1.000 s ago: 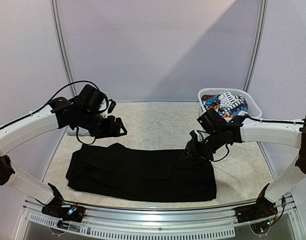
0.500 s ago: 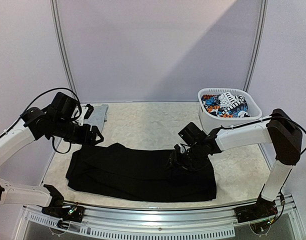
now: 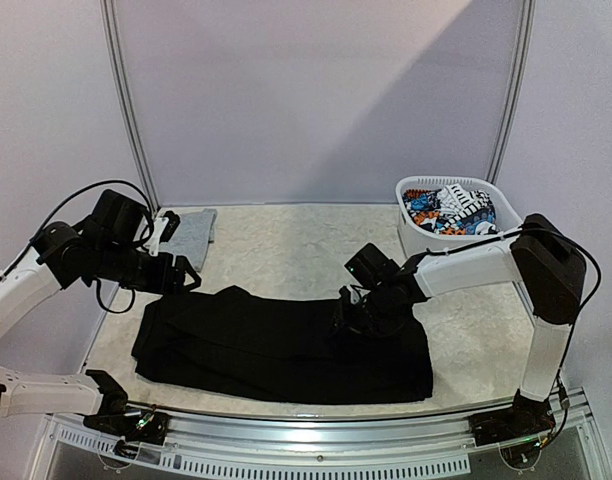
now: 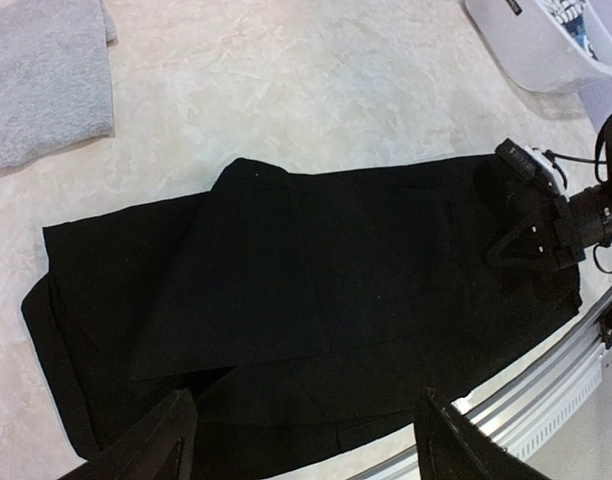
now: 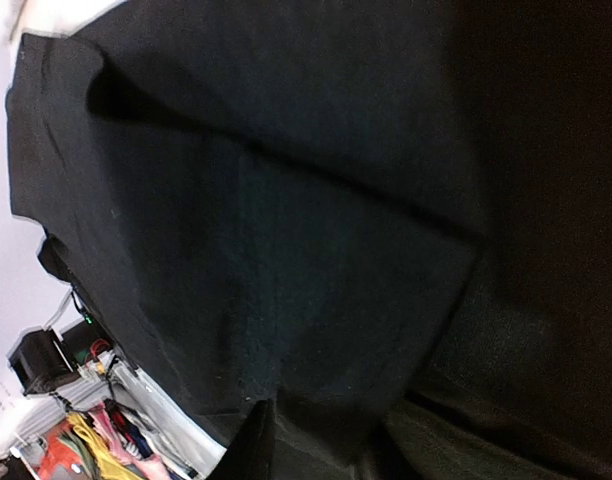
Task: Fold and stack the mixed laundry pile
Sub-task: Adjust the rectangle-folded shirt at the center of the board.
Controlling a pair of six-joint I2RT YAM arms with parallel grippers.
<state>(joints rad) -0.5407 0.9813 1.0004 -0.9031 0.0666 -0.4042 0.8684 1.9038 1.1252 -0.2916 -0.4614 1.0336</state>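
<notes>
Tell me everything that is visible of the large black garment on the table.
The black garment is a large, soft, matte cloth, spread flat on the table near its front edge, roughly rectangular. One layer is folded over its left part, leaving a diagonal edge. The right gripper is low over it, well in from the far edge, right of centre; whether the jaws pinch cloth is unclear.

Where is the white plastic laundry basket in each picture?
Top external: the white plastic laundry basket sits at the right side, just above the middle.
Left wrist: it is in the upper right corner, cut off by the edge.
Right wrist: not in it.
Shared landmark: the big black cloth garment, seen in every view.
</notes>
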